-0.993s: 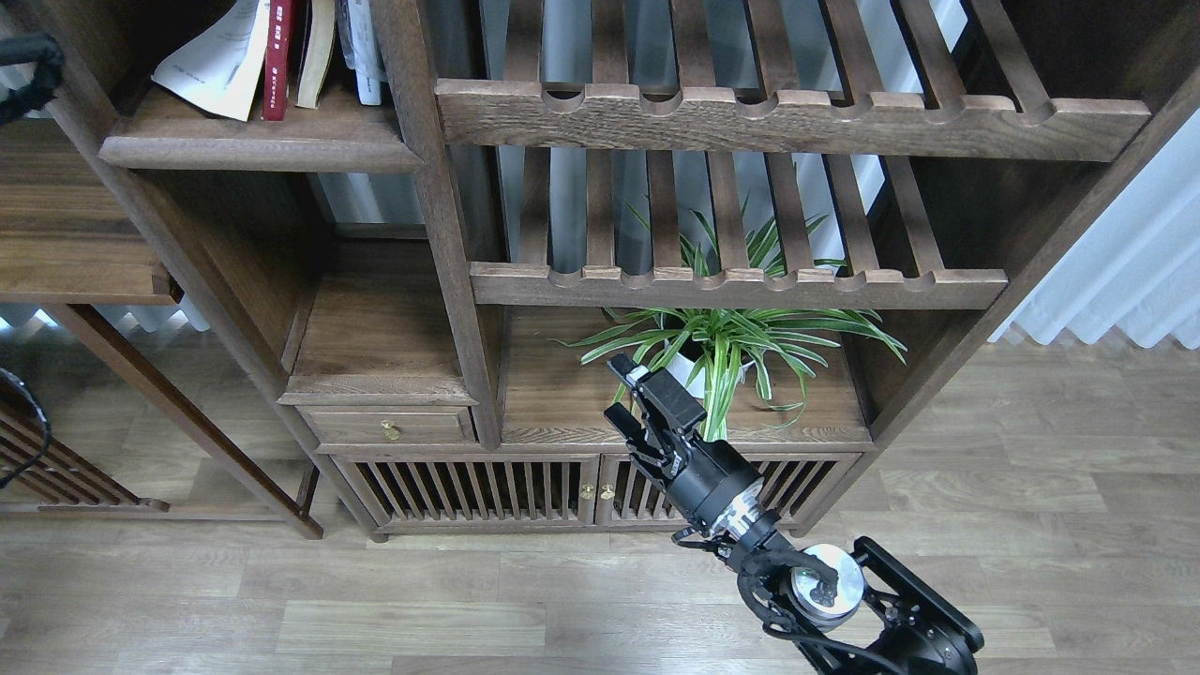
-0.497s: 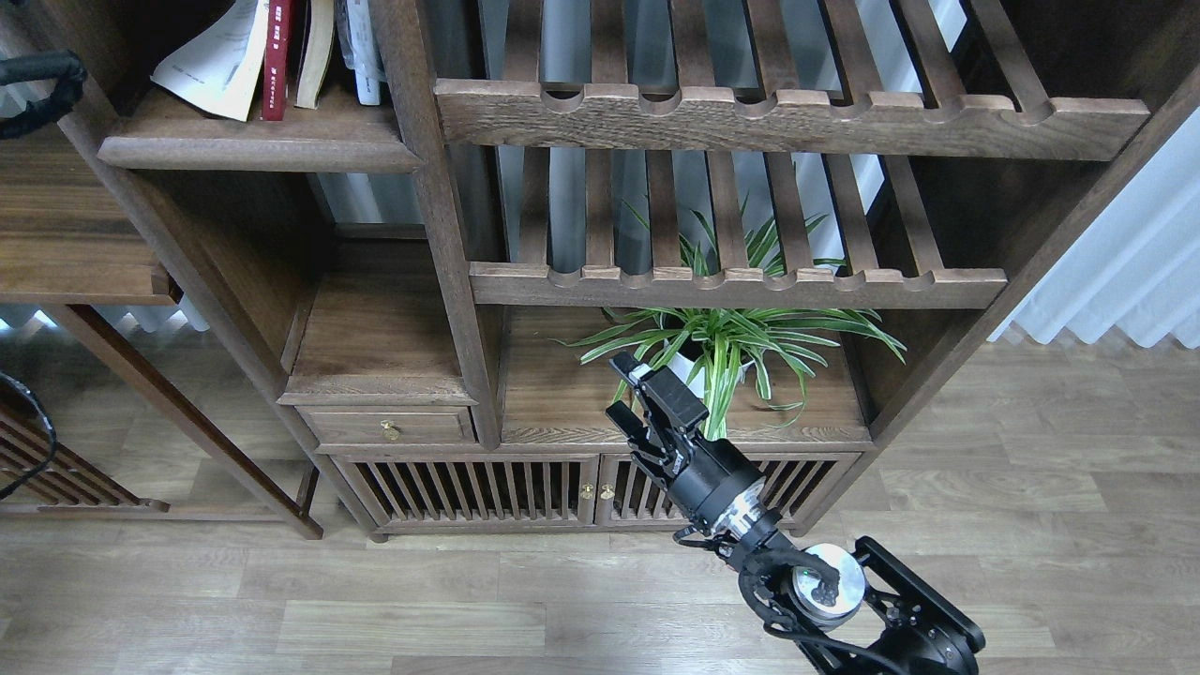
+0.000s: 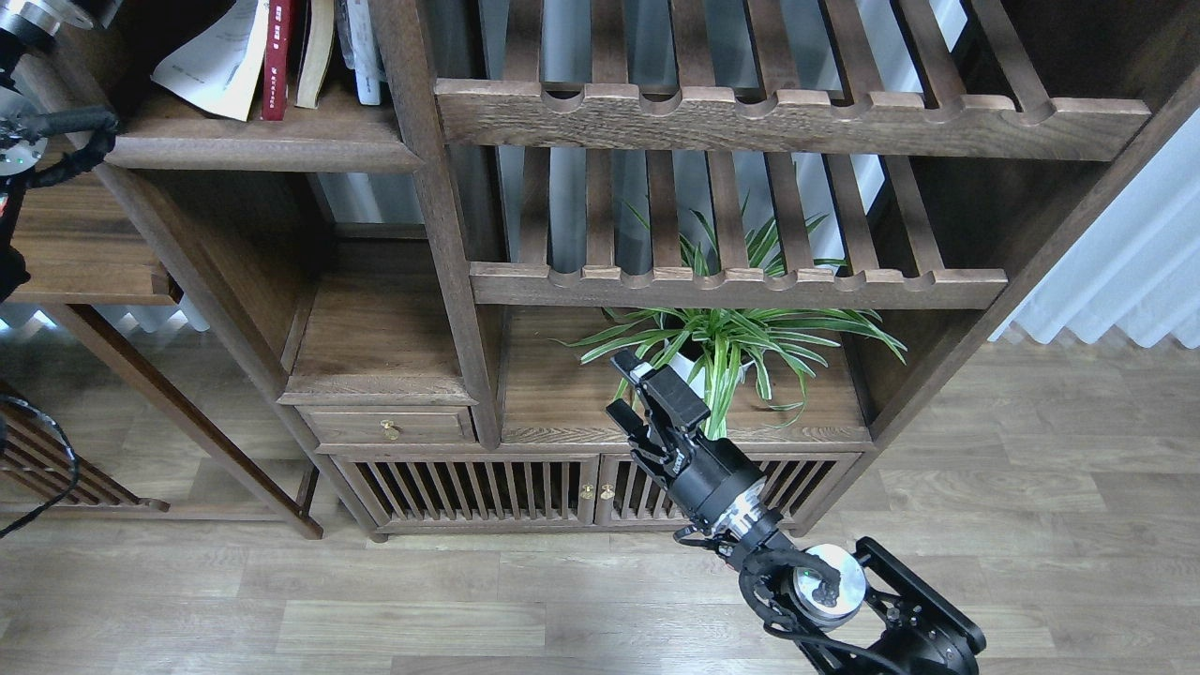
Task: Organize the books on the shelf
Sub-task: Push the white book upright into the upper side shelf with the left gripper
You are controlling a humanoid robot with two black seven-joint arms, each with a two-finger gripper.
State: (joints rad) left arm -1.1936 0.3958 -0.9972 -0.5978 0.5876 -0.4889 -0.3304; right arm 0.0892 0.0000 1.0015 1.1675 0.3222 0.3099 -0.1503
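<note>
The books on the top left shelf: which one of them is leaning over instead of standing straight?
The pale white paperback at the left end of the row leans, its cover bent. The dark red book beside it stands upright.

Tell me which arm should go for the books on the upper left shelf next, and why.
Left, probably. The left arm's links sit at the frame's left edge beside the shelf holding the books, though its gripper is out of view. The right gripper hangs low by the spider plant, far from them.
</note>
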